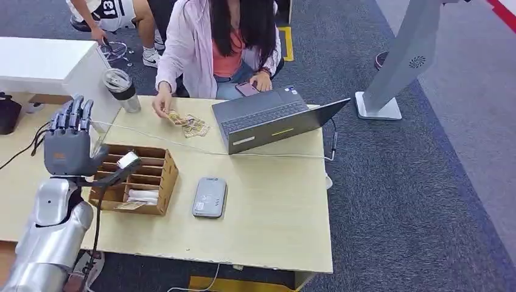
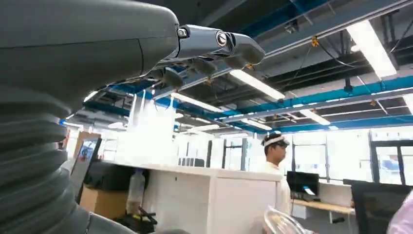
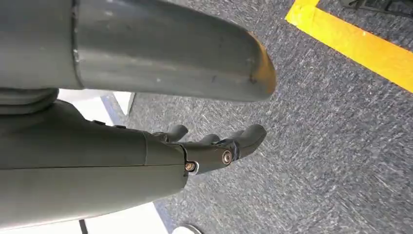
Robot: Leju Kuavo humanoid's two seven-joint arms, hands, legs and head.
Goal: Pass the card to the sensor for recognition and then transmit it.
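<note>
My left hand (image 1: 68,143) is raised over the table's left side, fingers straight up and apart, thumb stretched out over the wooden card box (image 1: 165,177). A small black device with a white top (image 1: 128,160) sits at the thumb's tip above the box; I cannot tell whether the thumb touches it. White cards (image 1: 143,195) lie in a front slot. The grey card sensor (image 1: 210,197) lies flat on the table to the right of the box. In the left wrist view the fingers (image 2: 214,46) hold nothing. My right hand (image 3: 214,146) hangs over the carpet, fingers loosely apart and holding nothing.
A person (image 1: 219,42) sits at the far side with an open laptop (image 1: 268,118), one hand on small things (image 1: 190,125) on the table. A lidded cup (image 1: 122,89) stands at the back left. A thin cable (image 1: 201,148) crosses the table. A grey stand (image 1: 404,61) rises at the right.
</note>
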